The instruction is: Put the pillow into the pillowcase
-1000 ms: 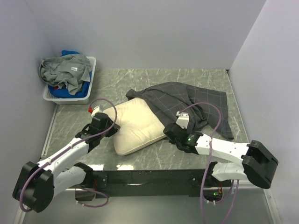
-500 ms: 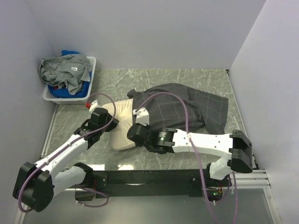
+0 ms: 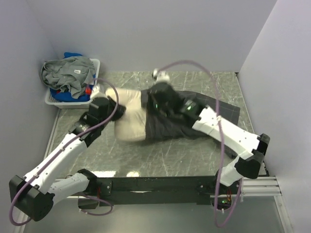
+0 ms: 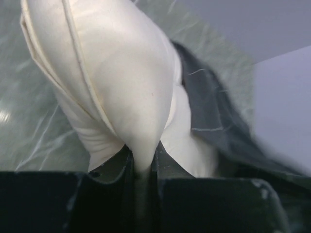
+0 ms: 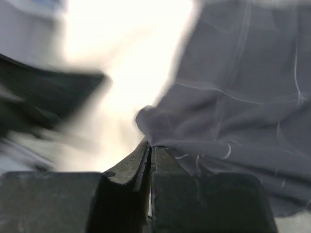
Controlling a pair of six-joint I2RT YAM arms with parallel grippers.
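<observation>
The cream pillow (image 3: 130, 119) is held up over the table's middle left, its right part covered by the dark grid-patterned pillowcase (image 3: 170, 127). My left gripper (image 3: 118, 109) is shut on a pinched fold of the pillow's left end, which bulges above the gripper in the left wrist view (image 4: 121, 73); the gripper's tips (image 4: 143, 162) clamp the cream cloth, and the pillowcase (image 4: 209, 111) shows to the right. My right gripper (image 3: 151, 103) reaches over from the back and is shut on the pillowcase's edge (image 5: 233, 73); its tips (image 5: 150, 148) meet on the dark cloth, with the pillow (image 5: 136, 58) bright and blurred behind.
A white basket (image 3: 96, 72) of grey and blue clothes stands at the back left corner, close to my left gripper. Walls close in the table on the left, back and right. The green marble tabletop (image 3: 165, 155) shows in front of the pillow.
My right arm swung from the front right across to the back, dragging the pillowcase edge left over the pillow. My left gripper moved back with the pillow's end, toward the basket.
</observation>
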